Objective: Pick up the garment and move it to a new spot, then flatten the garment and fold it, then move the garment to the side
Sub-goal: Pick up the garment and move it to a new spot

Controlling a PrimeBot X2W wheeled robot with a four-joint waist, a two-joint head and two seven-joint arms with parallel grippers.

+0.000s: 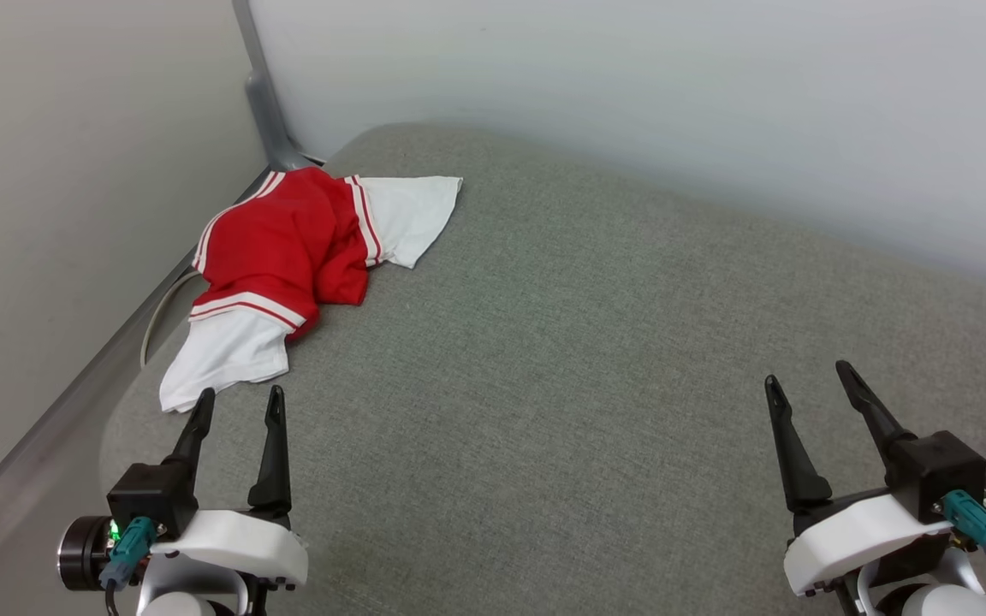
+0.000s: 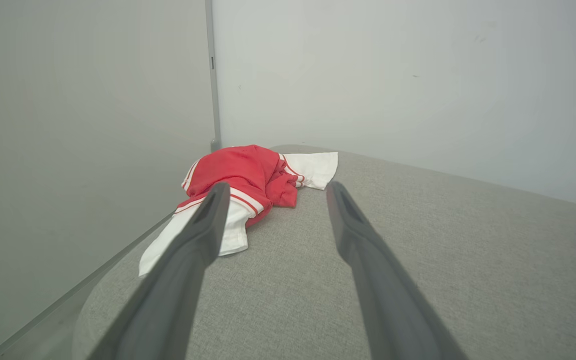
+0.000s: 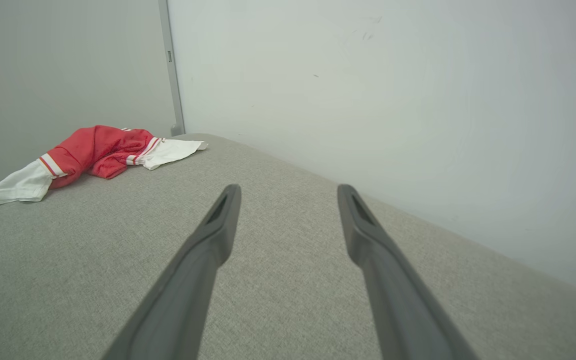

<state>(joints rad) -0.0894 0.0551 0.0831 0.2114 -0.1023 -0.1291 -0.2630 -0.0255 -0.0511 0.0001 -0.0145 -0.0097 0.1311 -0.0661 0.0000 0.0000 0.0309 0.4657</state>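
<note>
The garment (image 1: 288, 248) is a red jersey with white sleeves and red-white striped trim, lying crumpled at the far left of the grey surface; no letters show. One white sleeve points toward me, the other toward the back wall. My left gripper (image 1: 238, 395) hovers open just short of the near sleeve, nothing between its fingers. In the left wrist view the garment (image 2: 248, 172) lies ahead of the gripper (image 2: 275, 186). My right gripper (image 1: 808, 381) stands open at the lower right, far from the garment (image 3: 98, 147), which sits at the upper left of the right wrist view ahead of the gripper (image 3: 288, 189).
The grey fabric-covered surface (image 1: 587, 359) has rounded corners and stretches wide to the right of the garment. Pale walls close it in at the back and left, with a grey metal post (image 1: 264, 94) in the corner. A thin cable (image 1: 155, 312) runs beside the left edge.
</note>
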